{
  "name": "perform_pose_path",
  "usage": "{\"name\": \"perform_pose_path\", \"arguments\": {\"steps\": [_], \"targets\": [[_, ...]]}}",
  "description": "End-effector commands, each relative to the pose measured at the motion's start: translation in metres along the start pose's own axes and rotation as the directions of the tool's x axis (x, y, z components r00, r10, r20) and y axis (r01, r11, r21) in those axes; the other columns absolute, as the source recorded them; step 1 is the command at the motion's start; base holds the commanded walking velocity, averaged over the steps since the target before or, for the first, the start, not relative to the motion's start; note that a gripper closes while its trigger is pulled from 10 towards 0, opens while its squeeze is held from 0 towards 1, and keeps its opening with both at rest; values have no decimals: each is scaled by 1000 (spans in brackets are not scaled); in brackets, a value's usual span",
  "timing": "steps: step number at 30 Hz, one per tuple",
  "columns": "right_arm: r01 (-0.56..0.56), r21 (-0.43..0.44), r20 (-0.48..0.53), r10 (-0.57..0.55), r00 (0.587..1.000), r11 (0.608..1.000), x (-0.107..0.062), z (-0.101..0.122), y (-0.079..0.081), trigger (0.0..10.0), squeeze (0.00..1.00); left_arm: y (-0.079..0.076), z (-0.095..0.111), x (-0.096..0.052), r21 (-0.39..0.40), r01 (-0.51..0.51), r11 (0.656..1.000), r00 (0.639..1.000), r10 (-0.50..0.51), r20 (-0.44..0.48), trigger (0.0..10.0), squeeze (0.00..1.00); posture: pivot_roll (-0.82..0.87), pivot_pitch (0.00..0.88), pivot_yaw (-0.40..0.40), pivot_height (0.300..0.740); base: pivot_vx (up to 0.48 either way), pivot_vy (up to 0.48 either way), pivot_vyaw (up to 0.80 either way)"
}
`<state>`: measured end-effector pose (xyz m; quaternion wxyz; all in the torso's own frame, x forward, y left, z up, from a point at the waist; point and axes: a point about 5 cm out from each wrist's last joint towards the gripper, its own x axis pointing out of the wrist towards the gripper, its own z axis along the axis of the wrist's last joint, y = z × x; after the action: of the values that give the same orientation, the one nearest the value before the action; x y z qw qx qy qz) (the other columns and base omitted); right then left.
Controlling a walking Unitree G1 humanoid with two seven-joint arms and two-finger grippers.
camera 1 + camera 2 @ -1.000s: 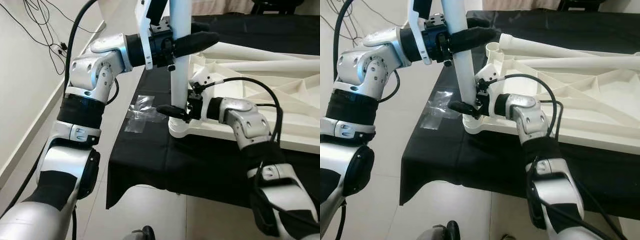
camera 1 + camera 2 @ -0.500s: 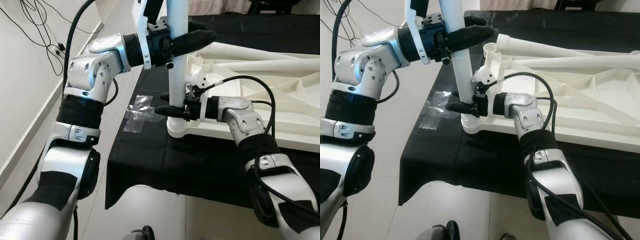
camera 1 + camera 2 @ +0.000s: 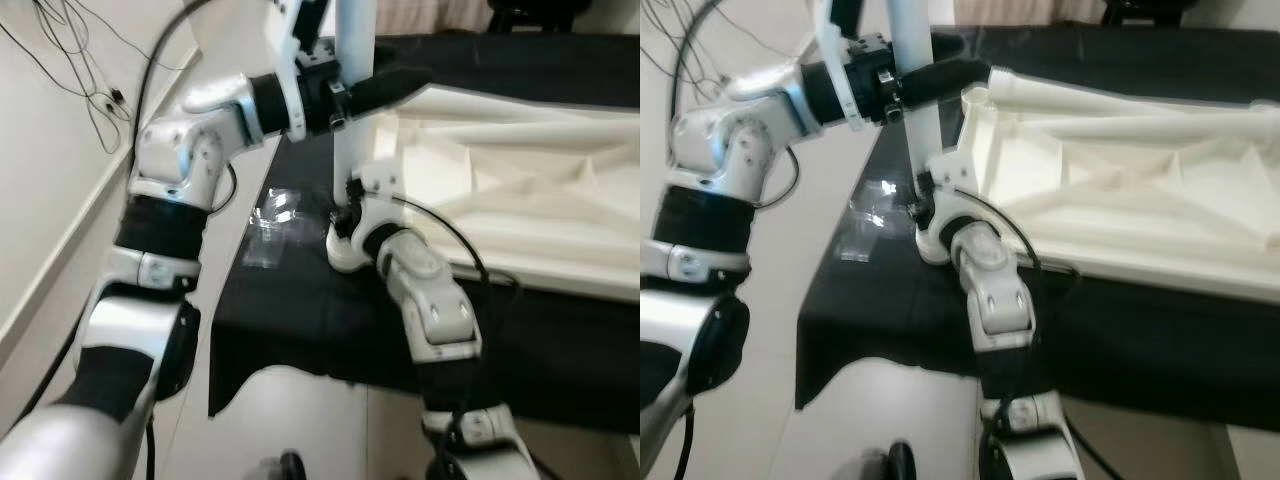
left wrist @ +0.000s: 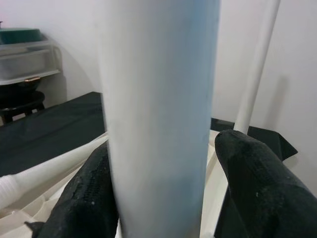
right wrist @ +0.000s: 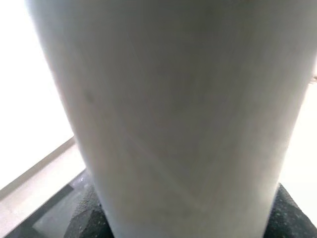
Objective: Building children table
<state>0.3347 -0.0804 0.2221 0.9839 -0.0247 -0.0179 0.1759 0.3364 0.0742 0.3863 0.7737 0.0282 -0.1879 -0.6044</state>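
Note:
A white table leg (image 3: 352,150) stands upright in the corner socket (image 3: 345,255) of the white table top (image 3: 520,190), which lies upside down. My left gripper (image 3: 395,88) is loosely open around the leg high up, with a gap between one black finger and the leg. My right gripper (image 3: 344,216) is shut on the same leg just above the socket. Its fingers (image 5: 86,215) sit on either side of the leg. The right forearm (image 3: 420,290) rises steeply in front of the table edge.
A black cloth (image 3: 290,310) covers the low surface under the table top. Strips of clear tape are stuck on it left of the socket. Two loose legs (image 3: 1110,125) rest across the table top. A wall with hanging cables (image 3: 60,40) is at the left.
My right arm has swung round, so its elbow now sits in front of the table edge, while its gripper stays at the leg's base. The left gripper stays around the leg without gripping it. The camera shifted slightly.

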Motion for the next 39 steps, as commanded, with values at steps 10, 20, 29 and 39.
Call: {"name": "perform_pose_path", "arguments": {"steps": [10,20,29,39], "targets": [[61,105,-220,-37,975,993,5,-32,1,0,0,-6,17,-50,42,-56,998,998,55,14,10000,0,37,201,51,740,0,0,0],[85,143,-195,-56,979,986,1,-25,2,0,0,-22,13,-78,44,-116,992,993,116,-11,10000,0,49,199,51,740,0,0,0],[62,258,-90,-40,995,964,0,-16,4,0,0,-30,4,-85,26,-170,985,985,171,-15,10000,0,54,198,60,740,0,0,0],[-121,314,180,66,981,942,-2,13,4,0,0,-22,9,-85,47,-229,972,973,229,6,10000,0,56,194,77,740,0,0,0]]}}
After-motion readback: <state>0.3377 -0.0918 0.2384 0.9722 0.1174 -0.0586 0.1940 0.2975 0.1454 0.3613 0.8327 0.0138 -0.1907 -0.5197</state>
